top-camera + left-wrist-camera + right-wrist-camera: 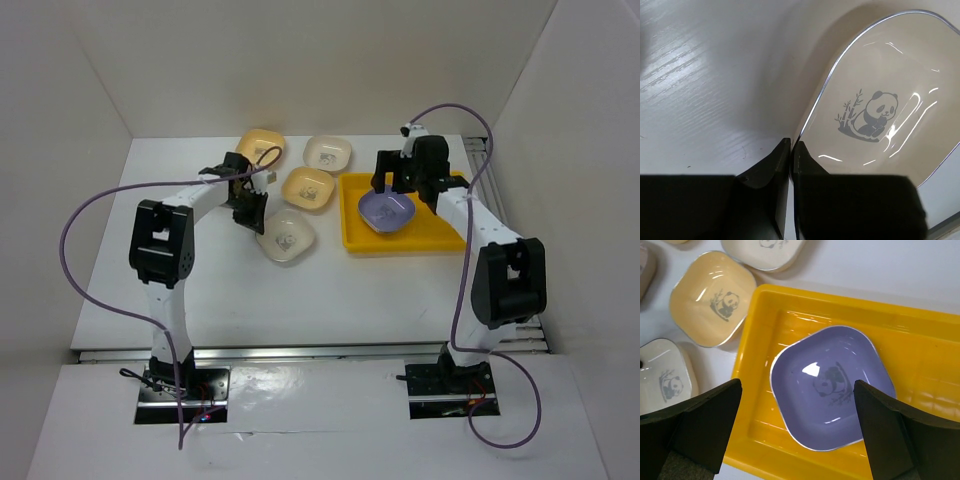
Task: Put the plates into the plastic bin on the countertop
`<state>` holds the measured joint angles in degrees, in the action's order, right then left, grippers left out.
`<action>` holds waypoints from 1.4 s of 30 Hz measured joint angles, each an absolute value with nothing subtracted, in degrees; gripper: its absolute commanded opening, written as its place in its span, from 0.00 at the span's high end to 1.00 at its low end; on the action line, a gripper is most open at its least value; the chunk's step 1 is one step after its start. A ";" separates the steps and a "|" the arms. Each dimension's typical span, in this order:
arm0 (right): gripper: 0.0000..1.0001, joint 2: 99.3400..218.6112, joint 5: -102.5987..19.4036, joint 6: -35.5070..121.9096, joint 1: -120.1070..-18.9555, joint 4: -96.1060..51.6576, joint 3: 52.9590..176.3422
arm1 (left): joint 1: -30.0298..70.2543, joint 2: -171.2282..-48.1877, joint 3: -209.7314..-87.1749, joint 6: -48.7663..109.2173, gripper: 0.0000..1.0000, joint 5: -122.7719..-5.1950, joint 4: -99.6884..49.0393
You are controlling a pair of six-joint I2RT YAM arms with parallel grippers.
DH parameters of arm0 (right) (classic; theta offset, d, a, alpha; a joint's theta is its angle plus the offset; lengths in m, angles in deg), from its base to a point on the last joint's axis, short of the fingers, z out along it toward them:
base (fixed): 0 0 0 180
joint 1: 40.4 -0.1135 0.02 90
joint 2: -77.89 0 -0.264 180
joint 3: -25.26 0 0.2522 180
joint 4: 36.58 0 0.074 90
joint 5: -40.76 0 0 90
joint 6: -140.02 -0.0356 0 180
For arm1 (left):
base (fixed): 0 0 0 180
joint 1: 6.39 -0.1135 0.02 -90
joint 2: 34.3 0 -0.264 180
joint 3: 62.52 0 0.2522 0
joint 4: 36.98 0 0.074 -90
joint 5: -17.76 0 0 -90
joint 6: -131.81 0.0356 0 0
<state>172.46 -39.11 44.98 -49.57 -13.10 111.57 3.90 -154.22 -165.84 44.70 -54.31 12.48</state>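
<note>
Top view: one done. lavender plate (386, 211) lies in plastic bin (420, 242). Five wait on countertop (330, 290): near cream plate (285, 237), far cream plate (327, 153), near orange plate (308, 188), far orange plate (260, 148), greyish plate mostly hidden behind left gripper. Plain white walls (300, 60) enclose the surface.
Left wrist: left gripper (791, 147) pinches rim of near cream plate; cannot tell if lifted.
Right wrist: right gripper (797, 390) spread wide over lavender plate, holding nothing.

No legible txt; plates (832, 385) carry panda pics only.

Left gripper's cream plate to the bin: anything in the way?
Nothing on the countertop between the cream plate and the bin. Inside the bin, the lavender plate sits under the open right gripper.
</note>
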 measured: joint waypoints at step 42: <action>1.00 185.09 -39.22 46.35 -71.58 -11.68 121.76 | 2.34 -146.46 -182.37 46.12 0.07 -47.56 29.27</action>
<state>185.09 -39.22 46.35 -71.58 -11.68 121.76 2.34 -146.46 -182.37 46.12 -47.56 29.27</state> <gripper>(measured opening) 0.023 0.921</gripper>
